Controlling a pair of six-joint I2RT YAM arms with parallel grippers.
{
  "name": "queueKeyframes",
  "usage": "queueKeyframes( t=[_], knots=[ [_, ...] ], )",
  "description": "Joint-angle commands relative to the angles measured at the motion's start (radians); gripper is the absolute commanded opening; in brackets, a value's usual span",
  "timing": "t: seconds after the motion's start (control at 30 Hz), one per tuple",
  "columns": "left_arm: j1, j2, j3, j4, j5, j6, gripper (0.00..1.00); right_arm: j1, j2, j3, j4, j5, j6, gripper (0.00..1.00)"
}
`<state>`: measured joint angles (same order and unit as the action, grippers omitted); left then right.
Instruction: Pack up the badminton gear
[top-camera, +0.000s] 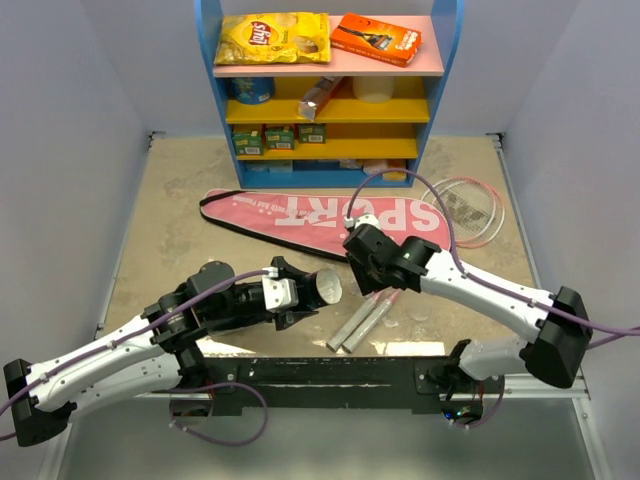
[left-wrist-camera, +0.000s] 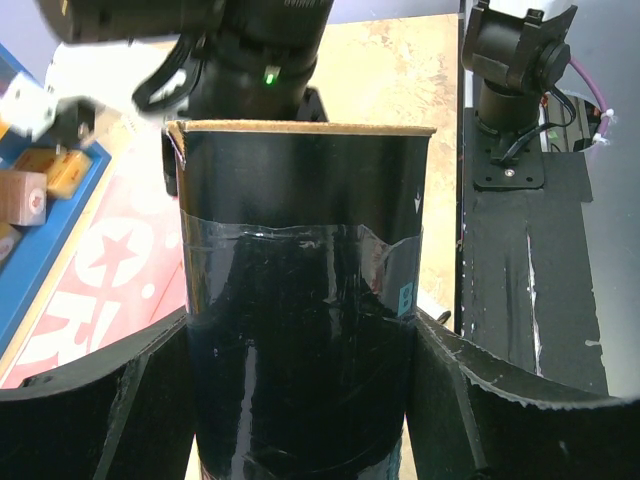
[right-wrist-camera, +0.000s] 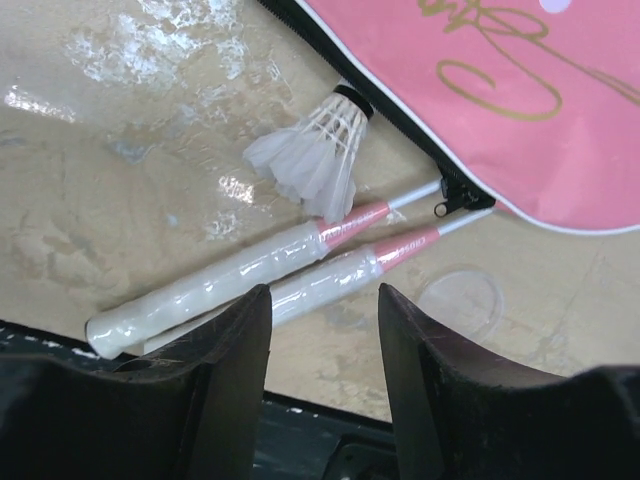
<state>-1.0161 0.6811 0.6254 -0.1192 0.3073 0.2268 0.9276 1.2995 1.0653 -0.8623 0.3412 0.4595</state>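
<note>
Black and glossy, the long tube (left-wrist-camera: 300, 330) is pinched between the fingers of the left gripper (top-camera: 300, 292). It is held roughly level above the near-centre of the counter, its round end facing right toward the other arm. The right gripper (right-wrist-camera: 322, 310) hangs with its fingers spread and nothing between them, over the racket handles (right-wrist-camera: 220, 280).

The shuttlecock (right-wrist-camera: 310, 150) lies on the counter, touching the upper handle and just beside the zip edge of the pink SPORT bag (top-camera: 300, 210). The bag stretches across the middle of the counter. The two rackets lie side by side, grips toward the near edge and heads (top-camera: 470, 210) toward the right edge.

The step in hand looks like getting the shuttlecock into the tube. The right gripper likely needs to shift toward the feathers, lower, close gently so they are not crushed, and carry it to the tube's end.

Only the right wrist view shows the shuttlecock; from above the arm hides it. Only the top view shows the tube's end face, a pale grey disc, and I cannot tell whether it is open or capped. The left wrist view meets that rim edge-on.
</note>
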Motion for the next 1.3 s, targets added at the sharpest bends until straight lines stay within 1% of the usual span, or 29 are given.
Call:
queueKeyframes(
  t=[0.0,0.13,0.3,0.37,0.4,0.6,0.87,1.07,1.2,1.23,1.27],
  knots=[
    [-0.003,-0.012,0.011,0.072,0.006,-0.018,0.00,0.002,0.047,0.055,0.080,0.041,-0.140,0.49],
    [-0.003,-0.017,0.010,0.070,0.007,-0.015,0.00,0.002,0.116,0.055,0.100,0.053,-0.225,0.47],
    [-0.003,-0.018,0.008,0.064,0.010,-0.012,0.00,0.025,0.155,0.055,0.118,0.006,-0.295,0.46],
    [-0.003,-0.020,0.008,0.066,0.007,-0.010,0.00,0.040,0.181,0.051,0.120,0.015,-0.301,0.46],
    [-0.004,-0.020,0.008,0.066,0.009,-0.010,0.00,0.053,0.190,0.048,0.120,0.045,-0.305,0.46],
    [-0.003,-0.015,0.008,0.064,0.016,-0.011,0.00,0.069,0.260,0.047,0.131,0.097,-0.303,0.46],
    [-0.003,-0.017,0.005,0.066,0.018,-0.011,0.00,0.070,0.320,0.042,0.170,0.235,-0.298,0.44],
    [-0.003,-0.014,0.004,0.062,0.018,-0.010,0.00,0.068,0.357,0.024,0.209,0.240,-0.306,0.42],
    [-0.003,-0.012,0.004,0.062,0.015,-0.007,0.00,0.070,0.377,0.016,0.226,0.242,-0.302,0.34],
    [-0.003,-0.014,0.004,0.062,0.015,-0.009,0.00,0.068,0.377,0.016,0.227,0.242,-0.301,0.27],
    [-0.003,-0.012,0.004,0.061,0.015,-0.009,0.00,0.070,0.374,0.016,0.227,0.245,-0.298,0.23]
  ],
)
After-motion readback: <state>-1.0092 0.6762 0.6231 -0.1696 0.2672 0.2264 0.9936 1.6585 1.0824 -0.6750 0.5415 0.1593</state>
